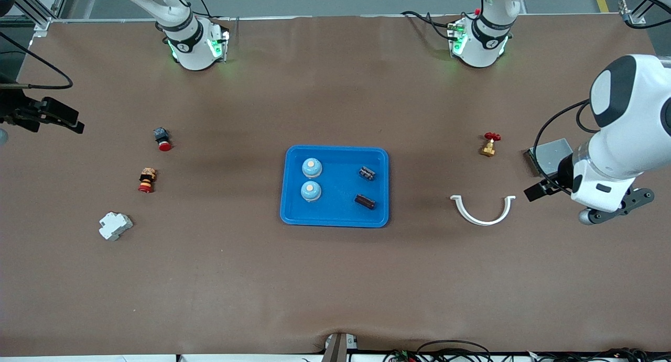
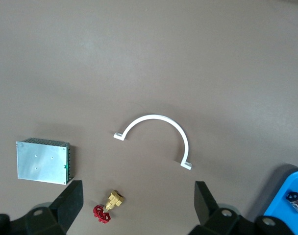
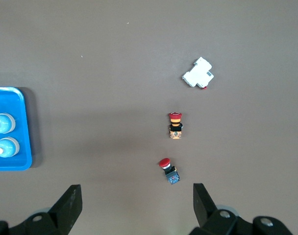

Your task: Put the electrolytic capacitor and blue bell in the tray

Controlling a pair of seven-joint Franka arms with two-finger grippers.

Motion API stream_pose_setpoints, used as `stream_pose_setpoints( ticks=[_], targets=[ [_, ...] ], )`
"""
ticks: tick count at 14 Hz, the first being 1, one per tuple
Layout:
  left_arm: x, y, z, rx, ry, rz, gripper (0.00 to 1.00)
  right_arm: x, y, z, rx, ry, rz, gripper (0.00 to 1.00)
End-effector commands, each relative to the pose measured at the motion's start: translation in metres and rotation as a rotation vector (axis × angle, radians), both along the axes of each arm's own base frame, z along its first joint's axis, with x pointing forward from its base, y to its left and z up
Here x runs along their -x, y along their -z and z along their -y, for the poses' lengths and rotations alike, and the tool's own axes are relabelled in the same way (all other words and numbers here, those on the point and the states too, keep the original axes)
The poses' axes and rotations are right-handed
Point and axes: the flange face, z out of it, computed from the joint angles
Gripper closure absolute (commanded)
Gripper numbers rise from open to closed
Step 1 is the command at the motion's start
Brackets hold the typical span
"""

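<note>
Left gripper and right gripper, both wide open and empty, hang at frame edges; the tray at frame centre holds two blue bells and two capacitors, with a white curved bracket lower right.

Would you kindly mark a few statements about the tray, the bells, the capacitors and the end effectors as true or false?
1. Two blue bells sit in the tray. True.
2. Both capacitors lie on the bare table. False: both are in the tray.
3. The left end effector is open and holds nothing. True.
4. The right end effector grips a bell. False: it is open and empty.
5. The white curved bracket lies in the tray. False: it lies on the table toward the left arm's end.
</note>
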Motion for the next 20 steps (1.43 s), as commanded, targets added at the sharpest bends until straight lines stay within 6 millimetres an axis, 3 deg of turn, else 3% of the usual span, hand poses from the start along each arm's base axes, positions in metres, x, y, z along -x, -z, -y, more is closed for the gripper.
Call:
stream_pose_setpoints(
  ticks=[1, 4, 6, 9, 10, 13, 16, 20],
  targets=[
    [0.011, -0.020, 0.015, -0.005, 0.032, 0.019, 0.00, -0.001, -0.004, -0.002, 0.023, -0.015, 0.002, 0.00],
    [0.007, -0.023, 0.036, -0.002, 0.070, 0.080, 0.00, -0.001, -0.005, -0.002, 0.024, -0.017, 0.008, 0.00],
    [0.005, -0.023, 0.038, 0.011, 0.072, 0.103, 0.00, -0.002, -0.004, -0.002, 0.024, -0.017, 0.008, 0.00],
    [0.005, -0.032, 0.020, 0.014, 0.119, 0.118, 0.00, -0.002, -0.005, -0.002, 0.022, -0.017, 0.013, 0.00],
    [0.005, -0.038, 0.006, 0.028, 0.155, 0.121, 0.00, -0.002, -0.006, -0.002, 0.022, -0.018, 0.019, 0.00],
    [0.023, -0.066, -0.037, 0.084, 0.273, 0.141, 0.00, -0.003, -0.007, -0.002, 0.023, -0.018, 0.025, 0.00],
    [0.045, -0.102, -0.064, 0.084, 0.277, 0.169, 0.00, -0.004, -0.008, -0.002, 0.023, -0.030, 0.039, 0.00],
    [0.069, -0.139, -0.064, 0.086, 0.281, 0.189, 0.00, -0.005, -0.008, -0.002, 0.022, -0.030, 0.043, 0.00]
  ],
)
